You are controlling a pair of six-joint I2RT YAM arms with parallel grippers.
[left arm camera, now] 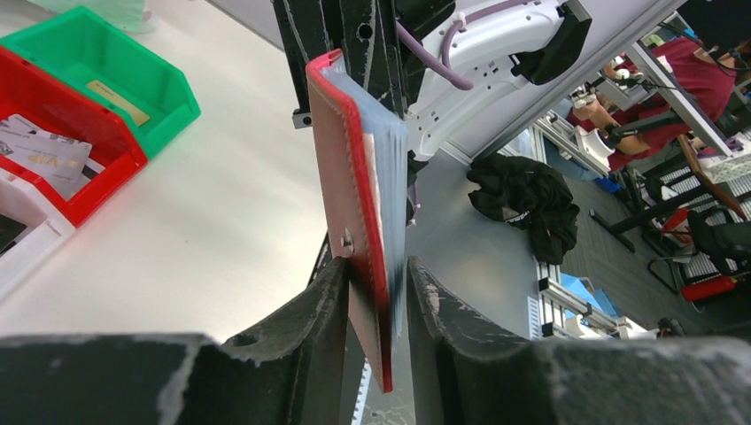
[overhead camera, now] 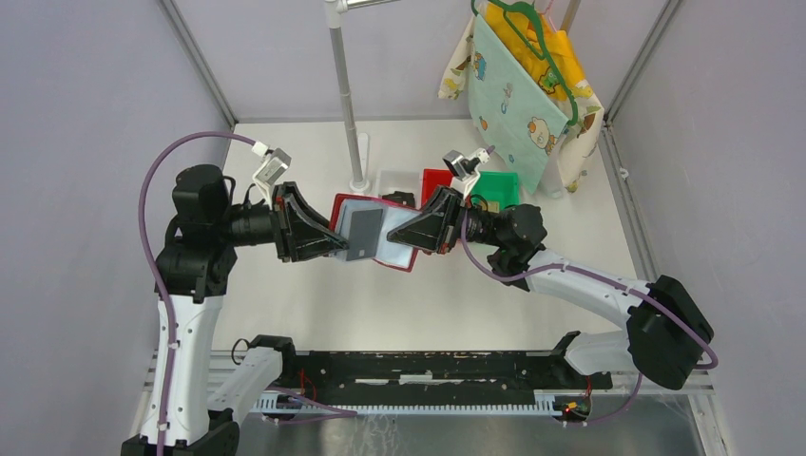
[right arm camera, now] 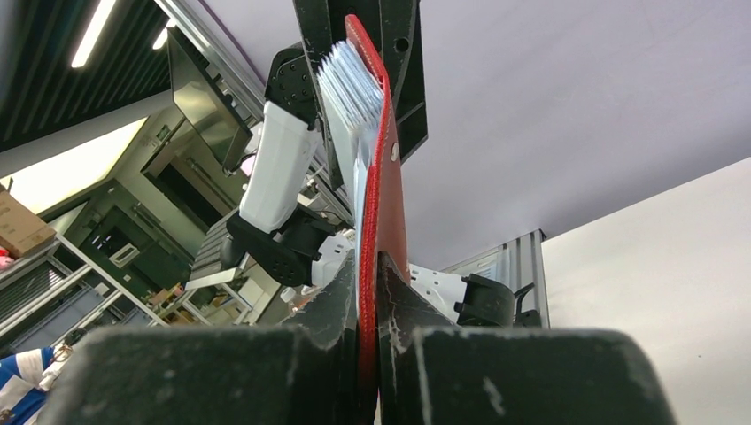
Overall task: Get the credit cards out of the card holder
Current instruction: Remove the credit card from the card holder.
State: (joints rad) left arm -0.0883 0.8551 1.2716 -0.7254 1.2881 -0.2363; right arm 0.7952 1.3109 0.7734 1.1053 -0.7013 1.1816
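The top camera sits high up behind both arms and looks down on the whole white table (overhead camera: 314,304). The left wrist camera sits just behind the left gripper (left arm camera: 376,266) and looks out past it, very close to the card holder (left arm camera: 341,168). The right wrist camera looks up past the right gripper (right arm camera: 370,261). All three see the card holder.

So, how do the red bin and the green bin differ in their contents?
The red bin holds pale grey cards; the green bin holds a tan card. The red bin's cards overlap, more than one; the green bin's card lies alone. Both are open bins, side by side on the table.
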